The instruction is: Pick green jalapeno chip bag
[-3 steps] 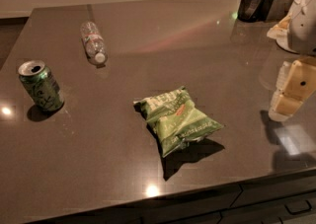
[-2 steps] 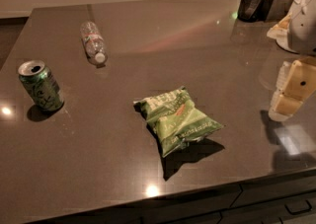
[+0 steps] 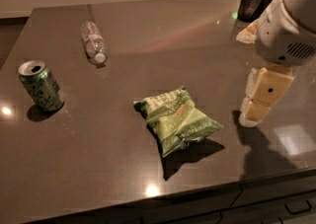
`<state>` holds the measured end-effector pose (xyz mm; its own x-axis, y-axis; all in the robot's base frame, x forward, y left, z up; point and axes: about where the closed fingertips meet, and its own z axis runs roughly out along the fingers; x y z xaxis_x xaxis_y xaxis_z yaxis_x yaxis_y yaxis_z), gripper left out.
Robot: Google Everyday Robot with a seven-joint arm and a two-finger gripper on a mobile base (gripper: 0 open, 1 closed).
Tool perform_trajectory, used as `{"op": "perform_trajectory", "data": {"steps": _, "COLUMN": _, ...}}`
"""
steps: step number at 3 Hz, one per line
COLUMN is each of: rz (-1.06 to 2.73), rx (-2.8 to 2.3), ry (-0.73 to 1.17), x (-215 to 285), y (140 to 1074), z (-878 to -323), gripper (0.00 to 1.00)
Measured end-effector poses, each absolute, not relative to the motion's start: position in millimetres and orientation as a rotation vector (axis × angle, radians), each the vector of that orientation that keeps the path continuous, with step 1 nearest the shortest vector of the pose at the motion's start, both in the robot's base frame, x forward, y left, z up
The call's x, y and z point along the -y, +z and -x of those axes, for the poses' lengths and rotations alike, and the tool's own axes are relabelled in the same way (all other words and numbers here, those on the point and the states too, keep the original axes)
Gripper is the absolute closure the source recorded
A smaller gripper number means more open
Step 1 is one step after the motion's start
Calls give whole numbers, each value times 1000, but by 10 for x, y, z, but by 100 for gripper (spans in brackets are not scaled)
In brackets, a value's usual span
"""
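The green jalapeno chip bag point(image 3: 177, 120), crinkly and light green with white lettering and a small red-orange mark, lies flat on the dark table point(image 3: 148, 35) near the middle front. My gripper point(image 3: 256, 111) hangs at the right side, above the table surface, to the right of the bag and apart from it. It holds nothing that I can see.
A green soda can point(image 3: 41, 85) stands at the left. A clear plastic bottle point(image 3: 93, 42) lies on its side at the back left. A dark container point(image 3: 252, 3) and other items stand at the back right corner. The table's front edge runs just below the bag.
The arm and gripper have shifted left, a little closer to the bag. The bag, can and bottle have not moved.
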<state>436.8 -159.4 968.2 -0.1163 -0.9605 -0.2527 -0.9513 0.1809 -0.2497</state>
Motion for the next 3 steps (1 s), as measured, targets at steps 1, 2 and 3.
{"op": "perform_trajectory", "data": {"steps": 1, "rz": 1882, "rx": -2087, "ry": 10, "x": 1221, "y": 9490, "z": -4356, "gripper": 0}}
{"op": "perform_trajectory", "data": {"steps": 2, "rz": 1931, "rx": -2073, "ry": 29, "x": 978, "y": 9315, "z": -4347, "gripper": 0}}
{"op": "perform_trajectory", "data": {"steps": 3, "rz": 1975, "rx": -2077, "ry": 26, "x": 828, "y": 9077, "z": -4335, "gripper": 0}}
